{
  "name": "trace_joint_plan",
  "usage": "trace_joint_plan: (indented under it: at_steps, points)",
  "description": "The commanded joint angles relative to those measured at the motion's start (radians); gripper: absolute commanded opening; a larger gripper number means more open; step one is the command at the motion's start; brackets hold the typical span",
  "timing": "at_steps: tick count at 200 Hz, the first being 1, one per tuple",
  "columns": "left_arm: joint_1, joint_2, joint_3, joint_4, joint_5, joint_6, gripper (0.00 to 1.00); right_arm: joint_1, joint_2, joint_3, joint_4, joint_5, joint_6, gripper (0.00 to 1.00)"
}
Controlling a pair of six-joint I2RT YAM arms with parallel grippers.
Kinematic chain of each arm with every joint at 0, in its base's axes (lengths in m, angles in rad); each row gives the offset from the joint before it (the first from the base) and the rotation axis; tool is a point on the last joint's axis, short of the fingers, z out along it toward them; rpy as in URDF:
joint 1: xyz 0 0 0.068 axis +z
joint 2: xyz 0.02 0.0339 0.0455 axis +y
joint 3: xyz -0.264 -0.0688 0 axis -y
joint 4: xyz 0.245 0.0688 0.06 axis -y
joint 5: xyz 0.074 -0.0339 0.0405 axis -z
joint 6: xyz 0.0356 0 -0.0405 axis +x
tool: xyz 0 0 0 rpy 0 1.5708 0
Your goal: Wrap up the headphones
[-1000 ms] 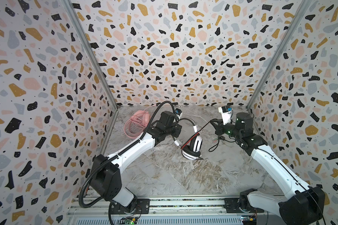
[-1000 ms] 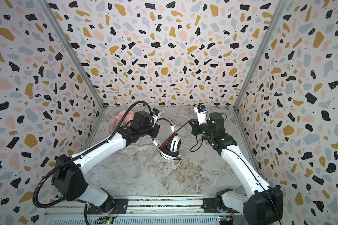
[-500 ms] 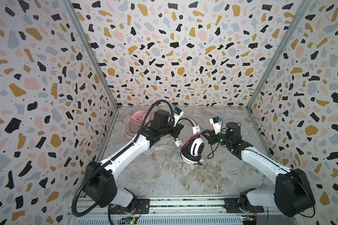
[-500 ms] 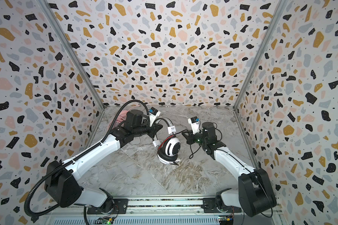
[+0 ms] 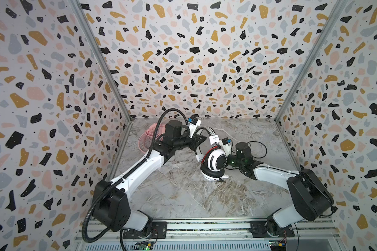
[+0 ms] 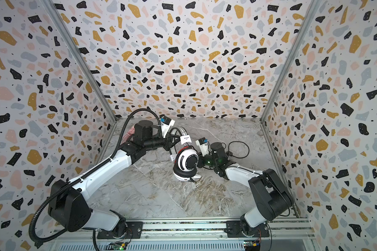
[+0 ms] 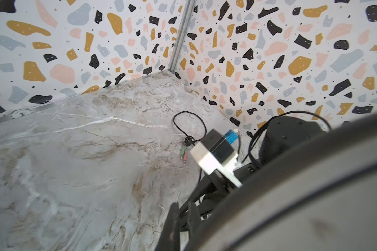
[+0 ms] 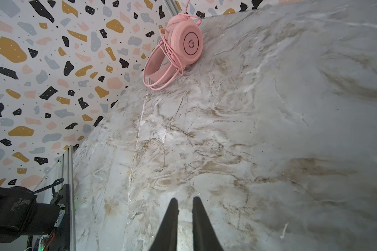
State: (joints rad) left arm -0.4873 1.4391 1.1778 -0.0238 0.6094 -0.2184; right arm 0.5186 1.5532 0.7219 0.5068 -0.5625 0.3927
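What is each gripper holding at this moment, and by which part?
Right gripper: nothing, jaws slightly apart. Left gripper: jaws shut at the headband of the white-and-black headset, apparently holding it; the contact is hidden.

A pink headset also lies here, on a marble-look bench (image 5: pixel 179 195) with speckled terrazzo walls (image 5: pixel 205 43) on three sides and a metal rail (image 5: pixel 205 226) along its front edge.

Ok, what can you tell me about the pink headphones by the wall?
The all-pink plastic over-ear headphones rest on the grey marble table, close to the speckled wall. One round earcup shows a dark ring and a small logo. The headband curves beside it. The pink cord loops loosely around them. Only the table seems to touch them.
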Motion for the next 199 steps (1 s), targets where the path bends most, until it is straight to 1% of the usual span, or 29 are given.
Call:
trace_joint_plan:
  at_steps: [1, 20, 39, 64, 91, 113, 136, 143, 163, 184, 199]
  points:
    - [0.002, -0.024, 0.005, 0.121, 0.098, -0.071, 0.0, 0.011, 0.034, -0.008, 0.148, -0.01, 0.071, 0.17]
    - [0.012, -0.04, -0.003, 0.126, 0.078, -0.073, 0.0, 0.02, 0.104, 0.006, 0.188, -0.016, 0.088, 0.19]
    - [0.03, -0.041, -0.012, 0.179, 0.121, -0.126, 0.0, 0.03, 0.162, -0.001, 0.244, -0.02, 0.114, 0.21]
    - [0.04, -0.048, -0.02, 0.192, 0.115, -0.135, 0.0, 0.046, 0.235, -0.006, 0.308, -0.026, 0.144, 0.21]
    - [0.057, -0.046, -0.029, 0.245, 0.148, -0.193, 0.0, 0.07, 0.284, -0.013, 0.346, -0.013, 0.155, 0.21]
    - [0.073, -0.059, -0.039, 0.253, 0.124, -0.197, 0.0, 0.089, 0.322, -0.014, 0.372, -0.013, 0.169, 0.21]
    - [0.096, -0.055, -0.046, 0.268, 0.125, -0.247, 0.0, 0.111, 0.336, -0.039, 0.403, 0.0, 0.181, 0.19]
    - [0.103, -0.053, -0.046, 0.297, 0.125, -0.252, 0.0, 0.118, 0.34, -0.044, 0.404, 0.008, 0.181, 0.18]
    - [0.122, -0.053, -0.051, 0.291, 0.092, -0.257, 0.0, 0.138, 0.349, -0.057, 0.409, 0.008, 0.186, 0.16]
    - [0.145, -0.043, -0.053, 0.297, 0.07, -0.297, 0.0, 0.161, 0.334, -0.093, 0.421, 0.027, 0.188, 0.09]
    - [0.157, -0.041, -0.053, 0.282, 0.032, -0.297, 0.0, 0.179, 0.325, -0.104, 0.415, 0.049, 0.186, 0.05]
